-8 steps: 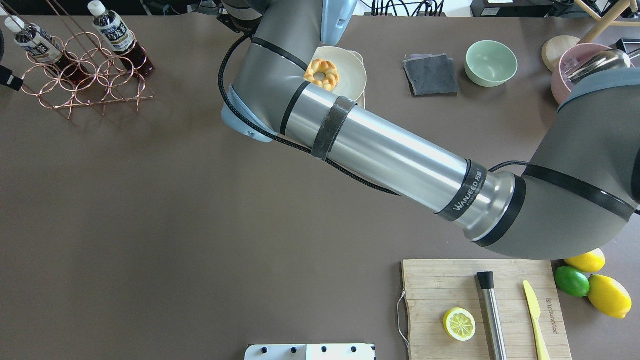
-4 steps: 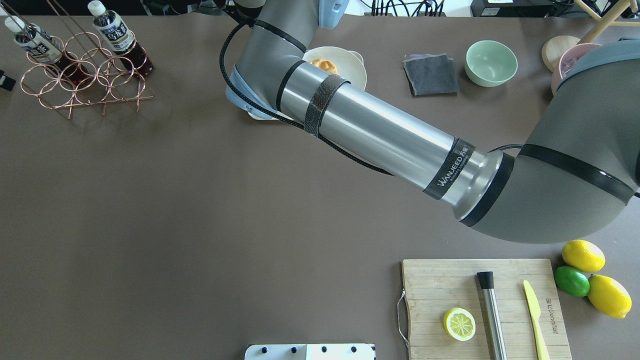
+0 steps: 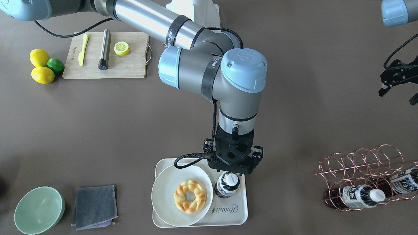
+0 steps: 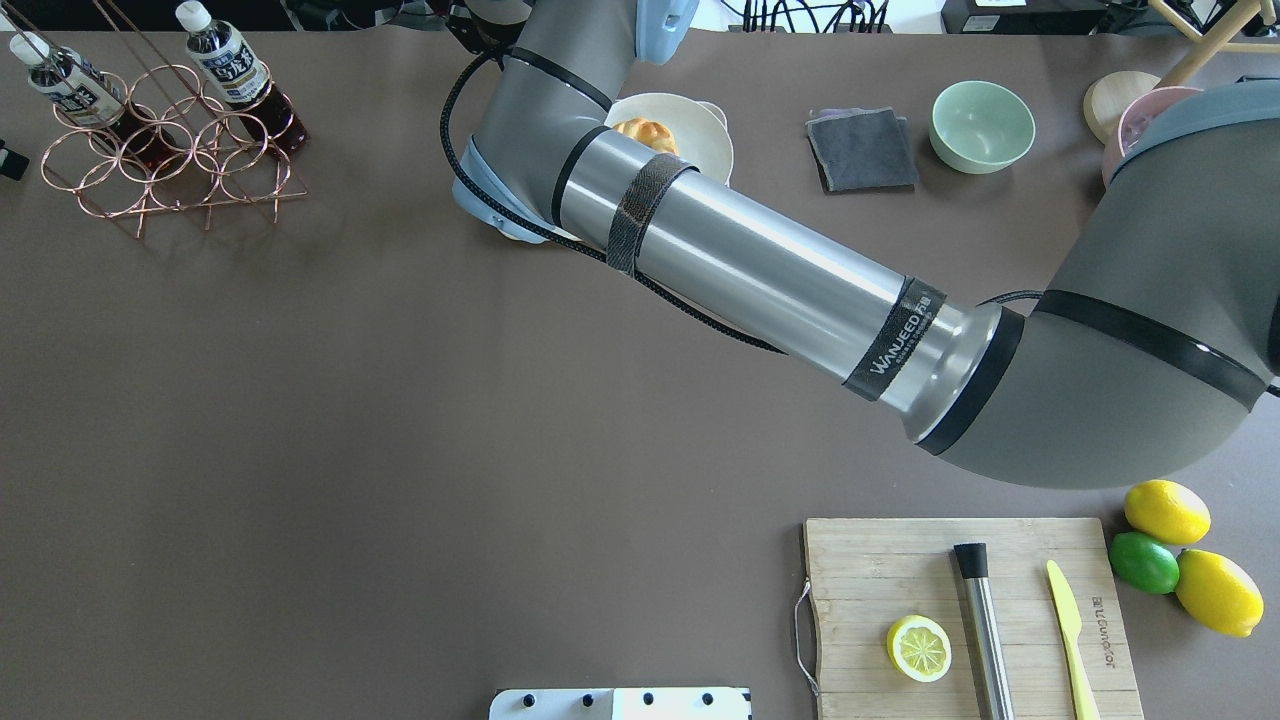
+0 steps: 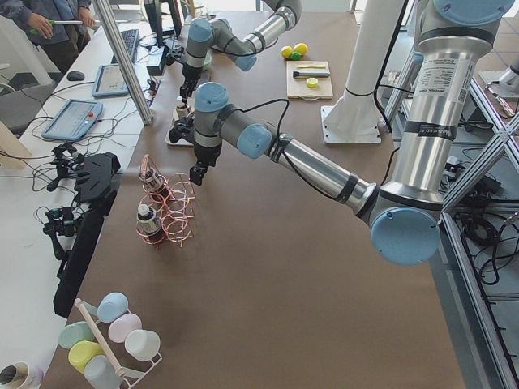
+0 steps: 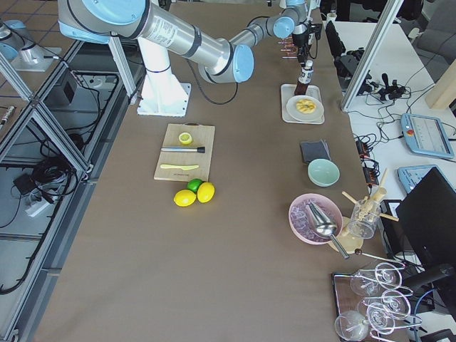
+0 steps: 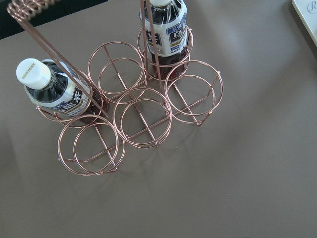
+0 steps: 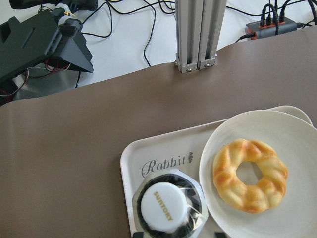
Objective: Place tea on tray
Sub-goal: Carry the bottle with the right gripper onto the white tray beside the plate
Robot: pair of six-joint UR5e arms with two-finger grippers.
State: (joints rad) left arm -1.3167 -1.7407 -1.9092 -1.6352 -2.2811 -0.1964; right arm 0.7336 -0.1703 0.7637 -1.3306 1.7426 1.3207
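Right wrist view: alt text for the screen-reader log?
Top-down on a tea bottle, white cap up, standing on the cream tray beside its Rabbit script. A white plate holding a ring-shaped pastry sits on the tray at right.

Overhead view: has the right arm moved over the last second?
Yes. The right arm has swung toward the table's far edge: it now covers most of the donut on the plate, which showed whole before.

Our right arm [image 4: 760,270] reaches far across, the forearm nearly level and the wrist turned straight down. Our right gripper [image 3: 232,170] points downward, its fingers hidden beneath its own body, so we cannot tell their spread. Our left arm [image 5: 316,166] stretches forward, and our left gripper [image 3: 397,95] hangs downward with its fingers apart.
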